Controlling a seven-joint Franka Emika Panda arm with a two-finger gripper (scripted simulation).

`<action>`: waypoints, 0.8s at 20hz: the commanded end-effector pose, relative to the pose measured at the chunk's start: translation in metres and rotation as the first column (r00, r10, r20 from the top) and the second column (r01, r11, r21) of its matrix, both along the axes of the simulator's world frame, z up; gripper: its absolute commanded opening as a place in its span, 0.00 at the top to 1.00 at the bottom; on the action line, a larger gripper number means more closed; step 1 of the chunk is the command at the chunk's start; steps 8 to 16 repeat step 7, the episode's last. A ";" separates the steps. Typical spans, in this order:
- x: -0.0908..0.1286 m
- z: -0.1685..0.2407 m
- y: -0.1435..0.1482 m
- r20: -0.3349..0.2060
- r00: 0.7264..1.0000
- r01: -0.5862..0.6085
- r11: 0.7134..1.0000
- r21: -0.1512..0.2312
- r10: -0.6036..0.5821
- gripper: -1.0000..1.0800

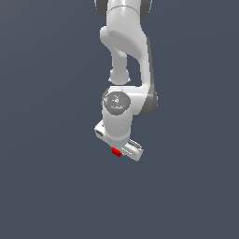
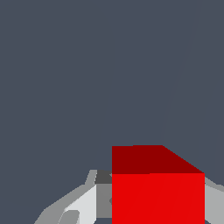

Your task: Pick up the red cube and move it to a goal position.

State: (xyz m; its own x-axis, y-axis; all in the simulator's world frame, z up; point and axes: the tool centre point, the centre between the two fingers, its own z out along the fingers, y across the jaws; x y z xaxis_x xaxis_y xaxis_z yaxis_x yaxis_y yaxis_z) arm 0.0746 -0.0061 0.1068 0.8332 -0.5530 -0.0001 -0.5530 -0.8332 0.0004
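Pincer clamped on red cube, cube between fingers beneath wrist; risk: slip during transfer to goal if grip is shallow or motion abrupt

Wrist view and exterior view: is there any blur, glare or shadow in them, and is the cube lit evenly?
Exterior view: sharp render, no glare, flat grey background, no cast shadow visible; the cube is tiny beside the gripper. Wrist view: also sharp; the cube sits at the bottom, right of centre, one face bright red, another darker red, cropped by the frame edge.
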 end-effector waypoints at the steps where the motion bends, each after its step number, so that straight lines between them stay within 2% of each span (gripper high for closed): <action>1: 0.005 0.003 0.002 0.000 1.000 0.000 1.000 0.000 0.000 1.00; 16: 0.010 0.005 0.004 0.000 1.000 0.000 1.000 0.000 0.000 1.00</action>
